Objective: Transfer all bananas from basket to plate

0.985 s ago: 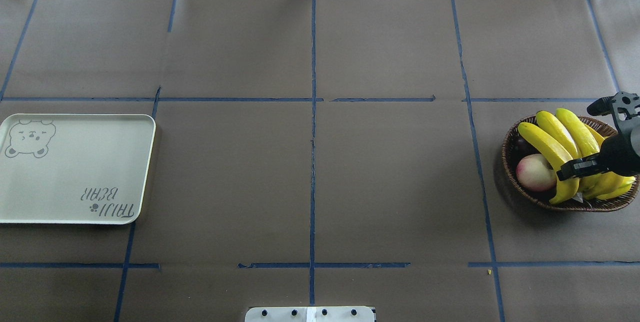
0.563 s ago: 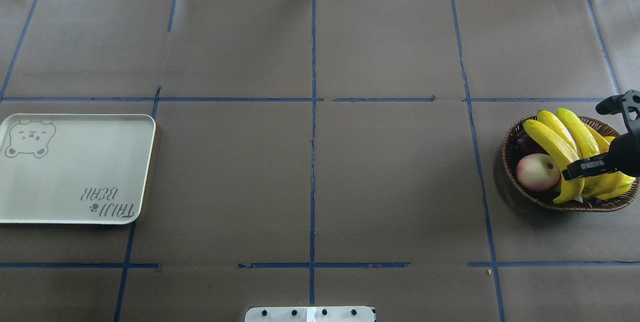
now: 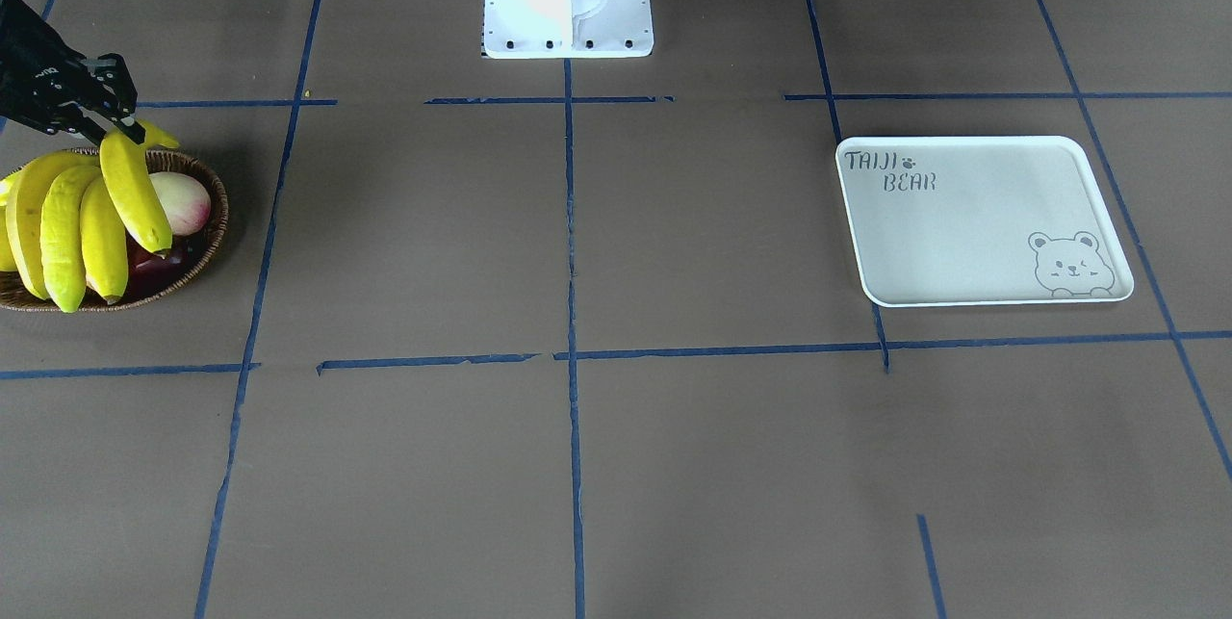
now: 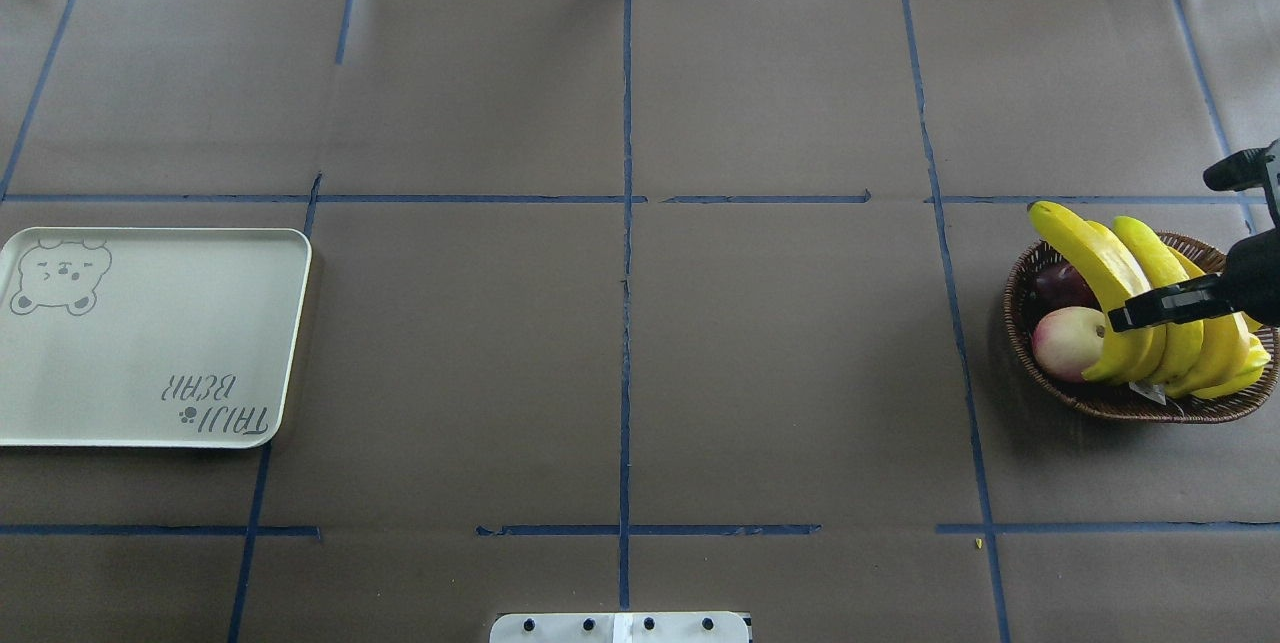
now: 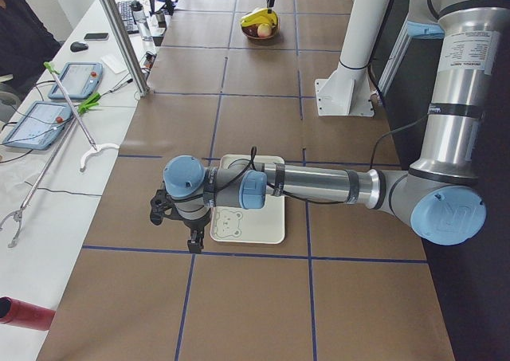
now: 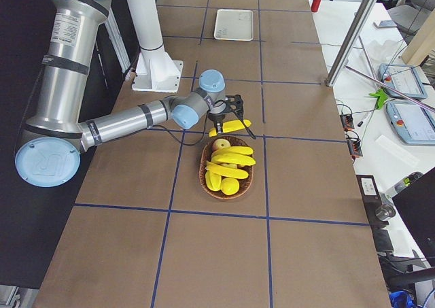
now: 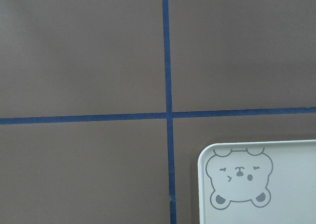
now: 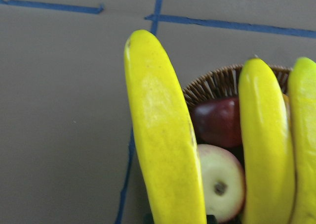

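Grip on: the right gripper [image 4: 1125, 316] is clamped across one banana [image 4: 1080, 248], holding it tilted over the basket [image 4: 1012, 313] just below the hand. The other bananas [image 4: 1165, 258] and an apple [image 4: 1062, 343] lie under it. The plate [image 4: 150, 343] sits far off, beside the left gripper [image 5: 179, 225]; whether that one is open or closed, can't tell.

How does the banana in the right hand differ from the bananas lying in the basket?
The held banana is raised and juts beyond the basket rim; the remaining bananas lie in it. The right hand is shut on the held banana; nothing grips the remaining bananas. All are yellow, curved and similar in length.
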`<action>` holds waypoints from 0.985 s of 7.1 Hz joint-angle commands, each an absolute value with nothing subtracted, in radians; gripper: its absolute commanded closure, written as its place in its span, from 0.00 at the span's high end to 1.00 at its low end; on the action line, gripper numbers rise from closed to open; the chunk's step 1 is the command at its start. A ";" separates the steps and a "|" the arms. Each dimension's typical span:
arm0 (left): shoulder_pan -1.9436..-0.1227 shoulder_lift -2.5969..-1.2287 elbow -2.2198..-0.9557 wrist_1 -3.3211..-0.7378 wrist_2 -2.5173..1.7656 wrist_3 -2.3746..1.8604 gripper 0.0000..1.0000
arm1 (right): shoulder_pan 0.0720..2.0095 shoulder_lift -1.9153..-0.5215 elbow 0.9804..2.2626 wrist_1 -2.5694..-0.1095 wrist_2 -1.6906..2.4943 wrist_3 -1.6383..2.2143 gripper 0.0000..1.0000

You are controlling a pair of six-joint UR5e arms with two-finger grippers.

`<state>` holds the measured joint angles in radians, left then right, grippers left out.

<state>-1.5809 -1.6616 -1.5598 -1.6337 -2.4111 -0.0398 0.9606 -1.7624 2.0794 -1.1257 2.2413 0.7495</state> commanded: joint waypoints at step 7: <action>-1.109 -1.901 -1.574 -2.538 -2.401 -1.494 1.00 | 0.583 -1.146 1.948 -1.108 1.869 1.422 0.00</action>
<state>-1.1330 -1.8729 -1.5743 -2.4146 -2.4020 -1.3015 0.6456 -1.1915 1.9501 -1.1101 1.9661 1.3662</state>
